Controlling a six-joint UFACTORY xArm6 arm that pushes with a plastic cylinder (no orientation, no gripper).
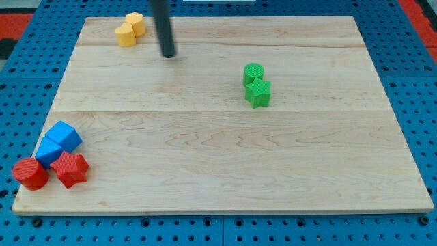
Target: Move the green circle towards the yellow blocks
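Observation:
The green circle [253,73] lies right of the board's middle, touching a green star-shaped block [258,93] just below it. Two yellow blocks sit together at the view's top left: a yellow hexagon [135,22] and another yellow block [125,34] below-left of it. My tip [168,55] rests on the board a little right of and below the yellow blocks, and well to the left of the green circle. It touches no block.
At the view's bottom left lie two blue blocks [64,136] [49,152], a red circle [30,173] and a red star-shaped block [71,169], bunched near the wooden board's [218,157] edge. Blue pegboard surrounds the board.

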